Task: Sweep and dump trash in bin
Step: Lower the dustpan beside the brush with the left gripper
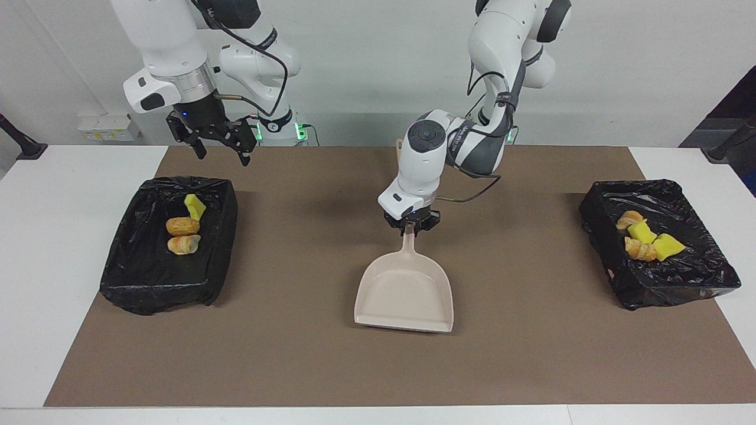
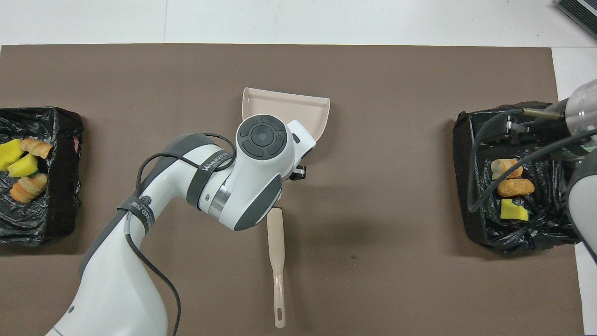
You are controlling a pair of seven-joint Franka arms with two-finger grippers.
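Both grippers we see: left gripper (image 1: 411, 228) clamps the dustpan (image 1: 405, 293) handle mid-mat, arm bent low; right gripper (image 1: 217, 139) hangs unclenched.

Open mat (image 1: 283, 354) mid-table, dustpan (image 1: 406, 295) and brush (image 2: 276, 247) central, bins (image 1: 168, 245) at ends

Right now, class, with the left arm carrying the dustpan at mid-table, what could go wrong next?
1. The left hand grips the dustpan only by the end of its handle, so the pan could twist or slip when set down.
2. The brush lies just robot-side of that hand; lowering there might knock it.
3. The right hand, open over its bin, waits clear of both.
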